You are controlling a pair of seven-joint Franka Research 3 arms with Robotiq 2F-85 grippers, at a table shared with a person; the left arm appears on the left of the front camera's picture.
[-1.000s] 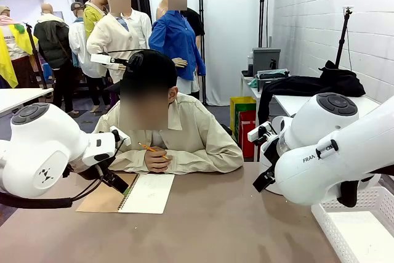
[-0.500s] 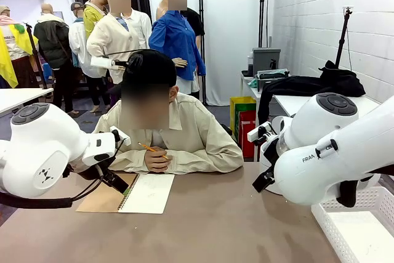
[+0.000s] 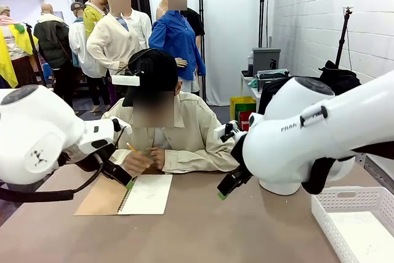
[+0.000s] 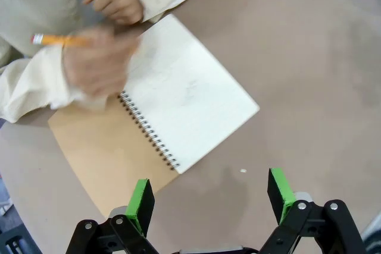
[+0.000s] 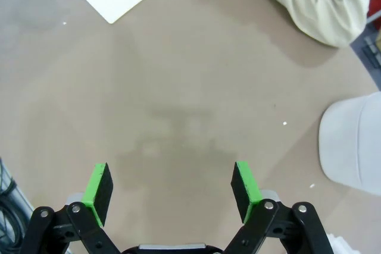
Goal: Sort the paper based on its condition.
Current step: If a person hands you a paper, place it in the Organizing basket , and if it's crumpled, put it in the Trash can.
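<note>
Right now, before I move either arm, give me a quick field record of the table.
left tool: open, empty, above the table near the notebook
right tool: open, empty, over bare table
notebook: open flat, white page up, brown cover beside it
person's hand: holding a pencil over the page's far corner, blurred
basket: white, at the table's near right corner

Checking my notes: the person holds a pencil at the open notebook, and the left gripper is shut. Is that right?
Not quite: the left gripper is open, as the left wrist view shows. The pencil and the notebook are as you say.
</note>
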